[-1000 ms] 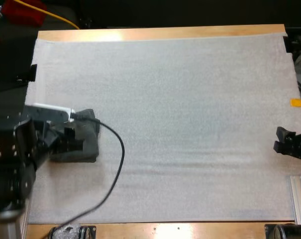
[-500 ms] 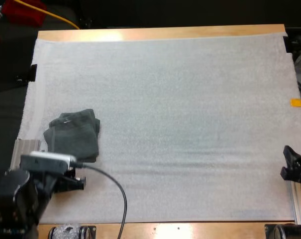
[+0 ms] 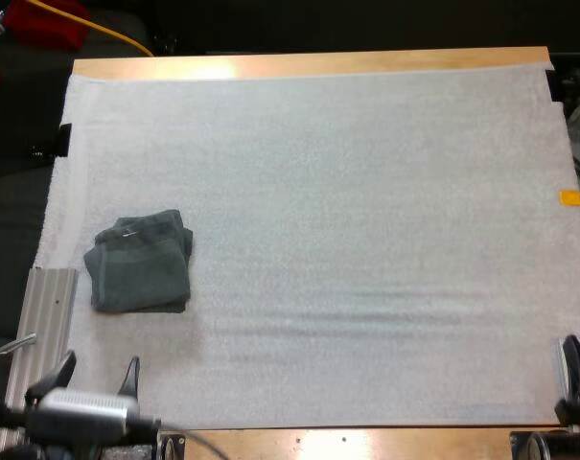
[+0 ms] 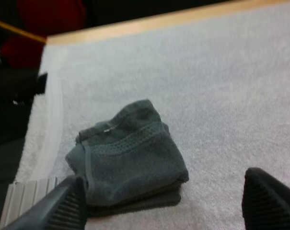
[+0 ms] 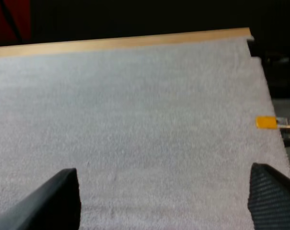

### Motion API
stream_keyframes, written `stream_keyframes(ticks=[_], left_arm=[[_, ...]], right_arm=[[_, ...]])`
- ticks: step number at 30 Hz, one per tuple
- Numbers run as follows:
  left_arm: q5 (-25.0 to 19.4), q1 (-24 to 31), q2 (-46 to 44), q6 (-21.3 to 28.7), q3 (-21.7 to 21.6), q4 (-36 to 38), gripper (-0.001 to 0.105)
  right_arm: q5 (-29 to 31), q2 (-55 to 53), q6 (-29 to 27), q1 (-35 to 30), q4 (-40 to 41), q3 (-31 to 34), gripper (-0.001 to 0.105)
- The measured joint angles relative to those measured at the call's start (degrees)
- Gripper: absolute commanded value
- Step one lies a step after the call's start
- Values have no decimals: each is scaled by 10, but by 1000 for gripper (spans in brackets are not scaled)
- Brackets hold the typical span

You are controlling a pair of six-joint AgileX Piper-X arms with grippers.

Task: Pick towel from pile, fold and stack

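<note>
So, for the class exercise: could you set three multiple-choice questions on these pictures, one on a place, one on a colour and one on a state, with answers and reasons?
1. In the high view, where on the white mat does the towel stack lie?
A. near its left edge
B. at its centre
C. at its far right corner

2. What colour is the towel stack?
A. bright red
B. dark grey-green
C. yellow

3. How is the left pincer?
A. shut on the towel stack
B. shut on nothing
C. open, clear of the towel stack

Answers:
1 A: the stack sits close to the mat's left edge.
2 B: both views of it show dark grey-green cloth.
3 C: its fingers stand apart, with the stack lying ahead untouched.
</note>
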Motion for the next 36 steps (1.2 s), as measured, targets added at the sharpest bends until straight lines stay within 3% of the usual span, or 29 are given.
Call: stream_keyframes(ticks=[5, 13, 19, 26, 36], left_arm=[[0, 0, -49, 0, 0, 34, 65], [0, 0, -50, 0, -1, 91, 65], [0, 0, -50, 6, 0, 94, 65], [0, 0, -50, 6, 17, 27, 65], [0, 0, -50, 6, 121, -101, 65]], right_arm=[[33, -55, 0, 0, 19, 0, 70], [51, -63, 2, 0, 60, -2, 70], [55, -63, 2, 0, 56, -2, 70], [55, -63, 2, 0, -11, 21, 70], [55, -63, 6, 0, -121, 122, 70]])
